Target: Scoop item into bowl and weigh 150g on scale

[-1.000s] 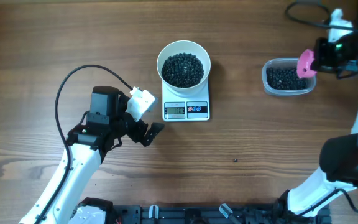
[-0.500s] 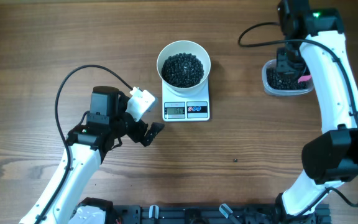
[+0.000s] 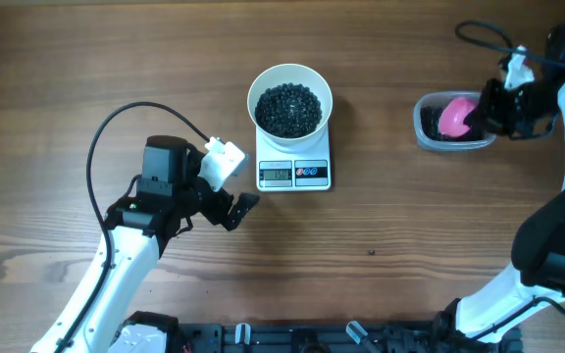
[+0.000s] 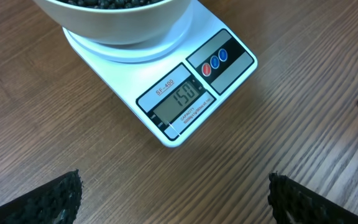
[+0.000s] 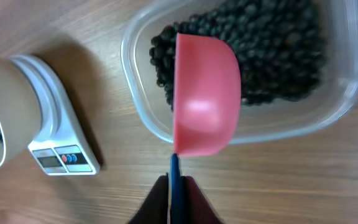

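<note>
Your left tool (image 3: 235, 210) is hovering just near-left of the scale (image 3: 293, 169), over the wooden surface (image 3: 67, 78), with its jaws spread wide and holding nothing. The white bowl (image 3: 260, 98) is sitting on the scale with the beans (image 3: 287, 108) heaped inside. The display is reading 150 (the left wrist view is showing it plainly), so the weighing is looking finished to me. Well off to the right, your right tool (image 5: 174, 186) is pinching the thin blue handle of the pink scoop (image 5: 205, 106) between narrow jaws. The scoop's cup is lying over the leftover beans at the rim of the clear tub (image 5: 131, 81). You are parking the scoop, I judge. The next move is calling for a gentle release, then a straight lift away so nothing is nudging the tub.
</note>
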{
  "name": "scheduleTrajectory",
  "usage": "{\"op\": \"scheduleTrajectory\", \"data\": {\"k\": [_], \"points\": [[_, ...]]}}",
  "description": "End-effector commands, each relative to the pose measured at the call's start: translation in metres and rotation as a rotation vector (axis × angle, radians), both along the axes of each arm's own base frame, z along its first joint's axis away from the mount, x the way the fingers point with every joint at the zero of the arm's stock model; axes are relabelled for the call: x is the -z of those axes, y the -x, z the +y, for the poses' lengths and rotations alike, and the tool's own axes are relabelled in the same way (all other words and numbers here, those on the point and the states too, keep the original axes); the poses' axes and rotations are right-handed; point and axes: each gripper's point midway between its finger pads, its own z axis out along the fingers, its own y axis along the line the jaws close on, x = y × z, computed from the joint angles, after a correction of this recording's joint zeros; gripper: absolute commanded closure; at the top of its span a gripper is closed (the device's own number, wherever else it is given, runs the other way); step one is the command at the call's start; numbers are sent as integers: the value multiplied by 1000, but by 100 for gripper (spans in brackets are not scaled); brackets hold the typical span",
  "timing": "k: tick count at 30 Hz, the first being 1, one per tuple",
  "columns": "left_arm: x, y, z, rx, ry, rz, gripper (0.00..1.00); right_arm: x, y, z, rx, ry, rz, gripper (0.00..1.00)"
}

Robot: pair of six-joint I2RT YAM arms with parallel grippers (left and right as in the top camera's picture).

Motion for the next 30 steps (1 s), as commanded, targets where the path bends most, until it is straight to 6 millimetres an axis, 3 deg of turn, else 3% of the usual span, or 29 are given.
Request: {"op": "scheduleTrajectory", "data": {"k": [1, 3, 4, 6, 13, 15, 17, 22, 25, 30], "points": [[2, 3, -1, 2, 13, 14, 0, 6, 7, 8, 34, -78, 14, 57], [2, 3, -1, 2, 13, 14, 0, 6, 9, 2, 49, -72, 20, 23], [2, 3, -1, 2, 13, 14, 0, 6, 12, -2, 65, -74, 31, 13], [2, 3, -1, 2, 13, 14, 0, 8, 18, -10, 104, -64, 62, 3], [2, 3, -1, 2, 13, 14, 0, 16, 51, -40, 192, 61, 218, 0], [2, 3, -1, 2, 13, 14, 0, 9, 54, -43, 192, 81, 226, 0], [2, 3, -1, 2, 13, 14, 0, -13, 53, -43, 193, 96, 181, 0], [2, 3, -1, 2, 13, 14, 0, -96, 66, -35, 191, 160, -58, 0], [2, 3, -1, 2, 13, 14, 0, -153, 99, -20, 248, 202, -224, 0], [2, 3, -1, 2, 13, 14, 0, -207, 143, -1, 308, 243, -427, 0]]}}
